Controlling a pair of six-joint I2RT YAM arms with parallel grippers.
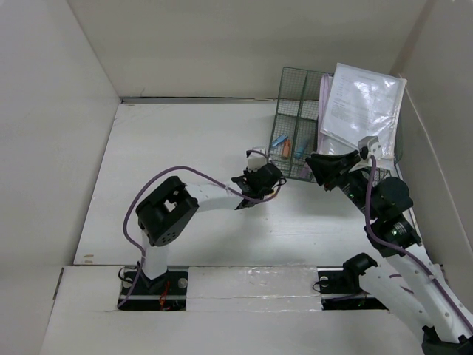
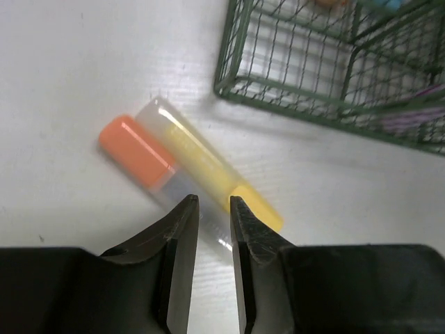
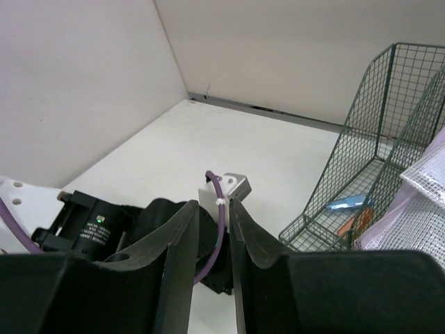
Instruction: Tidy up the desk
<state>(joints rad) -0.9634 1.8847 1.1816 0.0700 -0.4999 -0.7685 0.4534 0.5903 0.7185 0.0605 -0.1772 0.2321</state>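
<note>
As the top view shows, the desk (image 1: 185,148) fills the floor of the white-walled cell. A green wire rack (image 1: 294,111) stands at its 1 o'clock corner, with a clear sleeve of papers (image 1: 363,102) leaning in the rack's right bay. The left gripper (image 1: 259,185) hangs low over the desk centre. The rack's near corner lies at its 1 o'clock. The right gripper (image 1: 319,166) is at 3 o'clock of the left one, near the rack's front edge.

In the left wrist view, the left gripper (image 2: 212,202) has its jaws drawn narrow, with only a slim gap and nothing held. Two markers lie side by side and touching on the desk (image 2: 76,76). The orange-capped marker (image 2: 135,153) lies to the left and the yellow marker (image 2: 208,170) to the right, both slanting from 10 to 4 o'clock. Their near ends run under the fingertips. The rack (image 2: 278,94) stands at 1 o'clock, apart from them.

In the right wrist view, the right gripper (image 3: 214,203) is equally narrow and empty. It points sideways toward the left arm's wrist and its purple cable (image 3: 221,229). The rack (image 3: 361,160) lies at 3 o'clock and holds a blue pen (image 3: 348,204) and an orange pen (image 3: 348,226). The desk (image 3: 208,139) stretches toward 12 o'clock.
</note>
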